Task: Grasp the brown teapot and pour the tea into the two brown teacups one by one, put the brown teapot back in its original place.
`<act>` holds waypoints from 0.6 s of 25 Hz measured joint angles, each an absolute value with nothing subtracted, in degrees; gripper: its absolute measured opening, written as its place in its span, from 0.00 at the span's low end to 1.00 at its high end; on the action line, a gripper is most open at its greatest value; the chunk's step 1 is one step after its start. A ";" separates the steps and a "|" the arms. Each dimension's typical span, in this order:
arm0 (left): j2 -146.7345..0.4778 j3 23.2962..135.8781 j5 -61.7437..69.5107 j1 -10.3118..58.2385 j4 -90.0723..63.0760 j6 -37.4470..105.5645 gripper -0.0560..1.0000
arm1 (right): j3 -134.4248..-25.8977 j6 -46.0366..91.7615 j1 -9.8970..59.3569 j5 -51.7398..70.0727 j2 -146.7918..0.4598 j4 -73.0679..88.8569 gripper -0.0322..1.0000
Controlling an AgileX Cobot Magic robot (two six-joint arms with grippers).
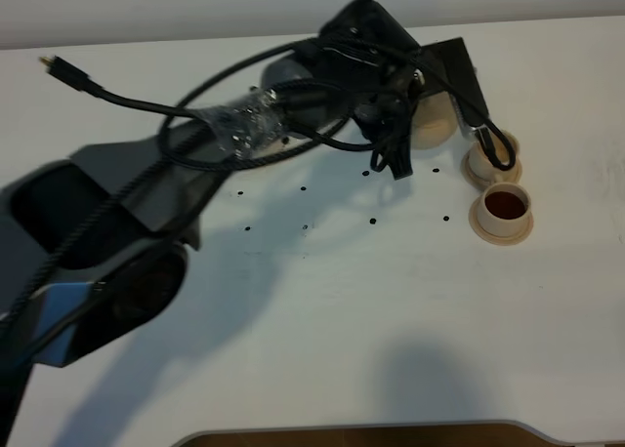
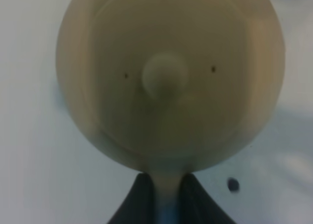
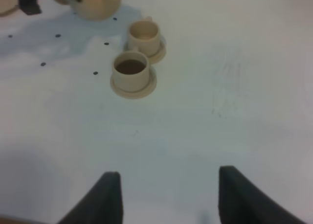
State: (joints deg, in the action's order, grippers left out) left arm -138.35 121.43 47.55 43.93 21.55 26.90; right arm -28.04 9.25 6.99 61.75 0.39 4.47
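Plainly white dotted tabletop (image 1: 391,301) under teapot (image 2: 166,77)

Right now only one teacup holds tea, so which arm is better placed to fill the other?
Left. Its fingers clamp the brown teapot beside the empty-looking teacup; the right fingers stand open, empty, farther off.

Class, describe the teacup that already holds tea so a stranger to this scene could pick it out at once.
On the white table, find the tan teapot under the black arm near the far edge. Two small tan cups on saucers sit beside it. The filled teacup is the one farther from the teapot, dark reddish-brown inside; its neighbour looks pale inside.
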 joint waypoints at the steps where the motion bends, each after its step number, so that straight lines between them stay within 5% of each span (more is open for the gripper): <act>1: -139.07 122.41 47.46 44.18 22.48 27.14 0.17 | -28.04 9.25 6.99 61.75 0.39 4.47 0.45; 15: -141.32 125.50 45.00 47.52 36.60 31.48 0.17 | -28.04 9.25 6.99 61.75 0.39 4.47 0.45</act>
